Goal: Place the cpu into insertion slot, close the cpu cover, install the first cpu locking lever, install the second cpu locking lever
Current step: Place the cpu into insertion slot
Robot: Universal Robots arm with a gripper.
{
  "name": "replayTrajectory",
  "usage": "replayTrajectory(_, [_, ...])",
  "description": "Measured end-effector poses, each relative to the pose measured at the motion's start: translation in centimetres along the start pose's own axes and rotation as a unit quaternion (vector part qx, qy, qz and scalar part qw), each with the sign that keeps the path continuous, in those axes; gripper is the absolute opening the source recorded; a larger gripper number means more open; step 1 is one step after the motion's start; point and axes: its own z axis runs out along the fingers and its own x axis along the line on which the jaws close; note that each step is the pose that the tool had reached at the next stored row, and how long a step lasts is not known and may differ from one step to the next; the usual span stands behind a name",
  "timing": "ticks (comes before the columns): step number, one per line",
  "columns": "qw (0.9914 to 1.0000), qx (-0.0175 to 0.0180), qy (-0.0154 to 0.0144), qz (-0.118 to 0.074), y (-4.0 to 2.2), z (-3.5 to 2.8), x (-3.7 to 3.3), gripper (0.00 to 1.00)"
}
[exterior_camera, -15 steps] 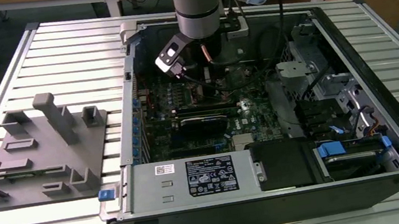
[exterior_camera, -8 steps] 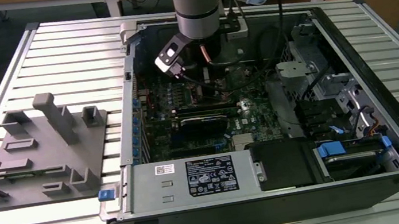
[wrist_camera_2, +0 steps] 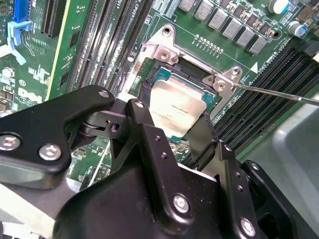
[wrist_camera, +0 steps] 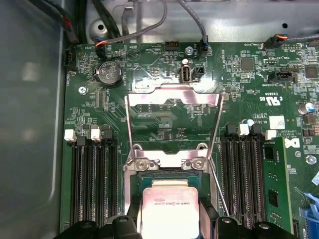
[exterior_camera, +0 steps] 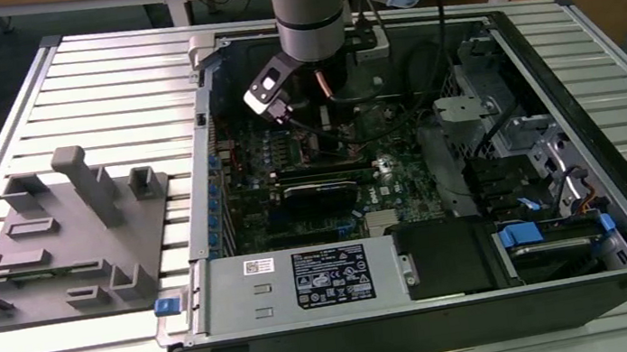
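Silver-grey cpu (wrist_camera_2: 174, 104) being pinched at opposite edges by end effector (wrist_camera_2: 172, 119), hovering over insertion slot (wrist_camera: 169, 178), maybe already touching; hard to tell. cpu cover (wrist_camera: 172, 93) standing hinged open. Chip looking light, stiff, fragile: gripping edges only.

In the exterior view you face a metal table (exterior_camera: 26, 114) whose top is made of long, pale ribbed slats. Two things lie directly on it. An open black computer case (exterior_camera: 432, 333) lies on its side with the open side up, filling the middle and reaching toward 3 o'clock. At 9 o'clock, just beside the case, rests a flat grey fixture plate (exterior_camera: 59, 264) with raised blocks and one tall upright post. Bare slats show at 10 o'clock and along 6 o'clock.
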Motion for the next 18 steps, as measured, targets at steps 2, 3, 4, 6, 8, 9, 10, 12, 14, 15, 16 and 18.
replayTrajectory(2, [1.00000, 0.0000, 0.0002, -0.001, 0.00, 0.03, 0.00, 0.54])
replayTrajectory(3, [1.00000, -0.0001, 0.0002, -0.001, -0.01, 0.08, 0.00, 0.54])
replayTrajectory(4, [1.00000, 0.0000, 0.0001, -0.001, -0.02, 0.15, -0.01, 0.54])
replayTrajectory(6, [1.00000, 0.0002, -0.0001, -0.001, -0.04, 0.18, -0.02, 0.54])
replayTrajectory(8, [1.00000, 0.0001, 0.0000, -0.001, -0.04, 0.19, -0.01, 0.54])
replayTrajectory(9, [1.00000, 0.0001, 0.0000, -0.001, -0.04, 0.20, -0.01, 0.54])
replayTrajectory(10, [1.00000, 0.0001, 0.0001, -0.001, -0.04, 0.20, -0.01, 0.54])
replayTrajectory(12, [1.00000, 0.0001, 0.0001, -0.001, -0.03, 0.20, -0.01, 0.54])
replayTrajectory(14, [1.00000, 0.0000, 0.0001, -0.001, -0.02, 0.21, 0.00, 0.54])
replayTrajectory(15, [1.00000, 0.0000, 0.0002, -0.001, -0.02, 0.21, 0.00, 0.54])
replayTrajectory(16, [1.00000, 0.0000, 0.0002, -0.001, -0.01, 0.21, 0.00, 0.54])
replayTrajectory(18, [1.00000, 0.0000, 0.0002, -0.001, 0.00, 0.21, 0.00, 0.54])
